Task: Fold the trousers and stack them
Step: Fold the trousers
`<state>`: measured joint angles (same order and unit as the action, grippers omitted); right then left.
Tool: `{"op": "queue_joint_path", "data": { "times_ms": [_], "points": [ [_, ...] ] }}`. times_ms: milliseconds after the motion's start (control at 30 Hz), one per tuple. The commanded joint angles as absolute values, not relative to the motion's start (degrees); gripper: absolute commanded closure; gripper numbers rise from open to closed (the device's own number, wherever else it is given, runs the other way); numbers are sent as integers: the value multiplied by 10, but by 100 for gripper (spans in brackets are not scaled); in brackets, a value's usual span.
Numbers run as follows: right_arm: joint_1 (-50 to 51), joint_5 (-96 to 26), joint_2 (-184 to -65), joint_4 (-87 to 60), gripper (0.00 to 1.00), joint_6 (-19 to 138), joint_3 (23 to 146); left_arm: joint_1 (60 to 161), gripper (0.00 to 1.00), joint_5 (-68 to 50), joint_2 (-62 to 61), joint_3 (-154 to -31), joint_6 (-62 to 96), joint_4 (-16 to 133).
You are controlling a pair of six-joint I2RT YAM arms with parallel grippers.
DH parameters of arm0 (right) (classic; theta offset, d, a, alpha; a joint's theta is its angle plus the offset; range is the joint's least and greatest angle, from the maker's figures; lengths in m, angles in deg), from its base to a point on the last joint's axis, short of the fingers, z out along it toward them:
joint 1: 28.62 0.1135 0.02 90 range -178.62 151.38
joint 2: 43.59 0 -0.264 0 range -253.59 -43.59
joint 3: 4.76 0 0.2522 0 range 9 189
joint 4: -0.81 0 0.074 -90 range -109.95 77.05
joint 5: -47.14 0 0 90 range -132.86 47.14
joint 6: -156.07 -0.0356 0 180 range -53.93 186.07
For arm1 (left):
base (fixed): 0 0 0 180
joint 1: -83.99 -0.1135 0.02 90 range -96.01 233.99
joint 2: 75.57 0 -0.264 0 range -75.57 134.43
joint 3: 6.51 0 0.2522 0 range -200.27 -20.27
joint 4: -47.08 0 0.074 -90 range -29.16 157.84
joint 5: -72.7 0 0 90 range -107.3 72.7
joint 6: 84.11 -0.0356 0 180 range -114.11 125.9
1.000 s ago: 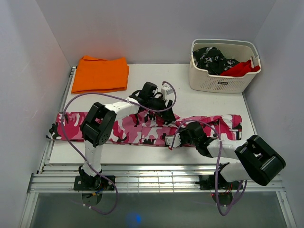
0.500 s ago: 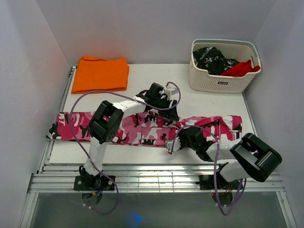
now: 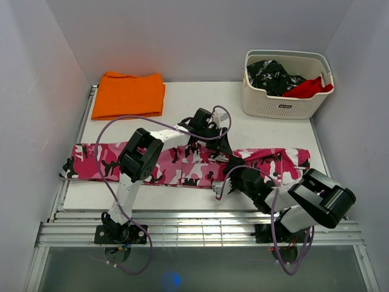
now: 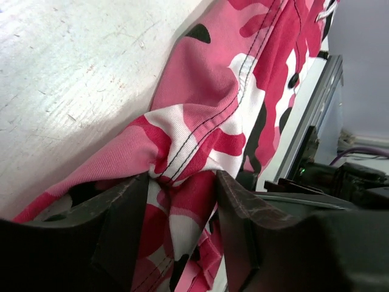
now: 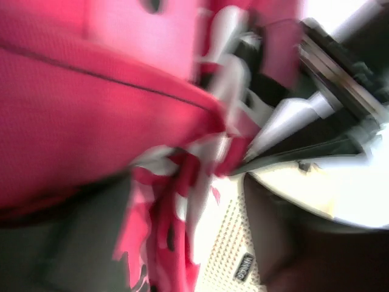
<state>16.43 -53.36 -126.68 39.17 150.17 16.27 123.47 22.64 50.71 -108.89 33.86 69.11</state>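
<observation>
The trousers (image 3: 191, 167) lie spread lengthwise across the near part of the white table (image 3: 267, 131), running from the left edge of the frame's table area to the right, with the near long edge close to the table's front rim. The left gripper (image 3: 214, 141) sits at the far long edge of the trousers, just right of centre. In the left wrist view its fingers (image 4: 115, 231) are about half open and closing around a bunched fold of the camouflage cloth, which is raised off the table surface. The right gripper (image 3: 222, 182) sits at the near long edge of the trousers, right of centre and close to the left gripper. The right wrist view is blurred and filled with pink cloth, but its fingers are wide open. A folded orange cloth (image 3: 129, 94) lies at the upper left. A basket (image 3: 285, 106) at the upper right holds a speckled garment (image 3: 270, 76) and a red cloth (image 3: 310, 88).
</observation>
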Motion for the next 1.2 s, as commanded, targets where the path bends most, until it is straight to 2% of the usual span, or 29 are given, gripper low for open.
{"op": "queue_joint_path", "data": {
  "times_ms": [0,33,133,167,267,333,367,567,833,900,1000,1033,1067,1133,1167],
  "points": [
    [173,-523,-1283,395,13,1510,109,1221,46,234,483,-1073,383,629],
    [173,-519,-1279,395,13,1510,103,1217,50,230,480,-1071,384,622],
    [173,-511,-1273,379,29,1502,101,1201,58,227,477,-1077,390,590],
    [173,-508,-1272,370,38,1501,105,1198,60,230,477,-1078,394,573],
    [173,-495,-1268,330,55,1492,117,1190,68,223,477,-1089,382,552],
    [173,-488,-1265,289,62,1485,126,1185,71,212,474,-1092,367,539],
    [173,-484,-1263,276,65,1481,131,1184,75,208,473,-1091,360,523],
    [174,-448,-1244,200,69,1466,150,1184,85,160,494,-1124,250,513],
    [174,-417,-1231,139,73,1455,167,1186,87,133,556,-1173,163,475],
    [175,-414,-1223,126,73,1454,168,1187,84,114,574,-1189,153,476],
    [176,-412,-1208,103,73,1450,173,1187,60,85,594,-1206,138,482],
    [176,-414,-1203,93,73,1442,173,1187,47,79,599,-1211,135,487],
    [177,-416,-1198,87,72,1436,181,1186,39,76,601,-1217,128,491],
    [176,-427,-1180,66,68,1415,201,1185,28,52,598,-1230,105,496],
    [175,-426,-1173,33,63,1383,215,1184,19,44,593,-1236,98,502]
  ]
}}
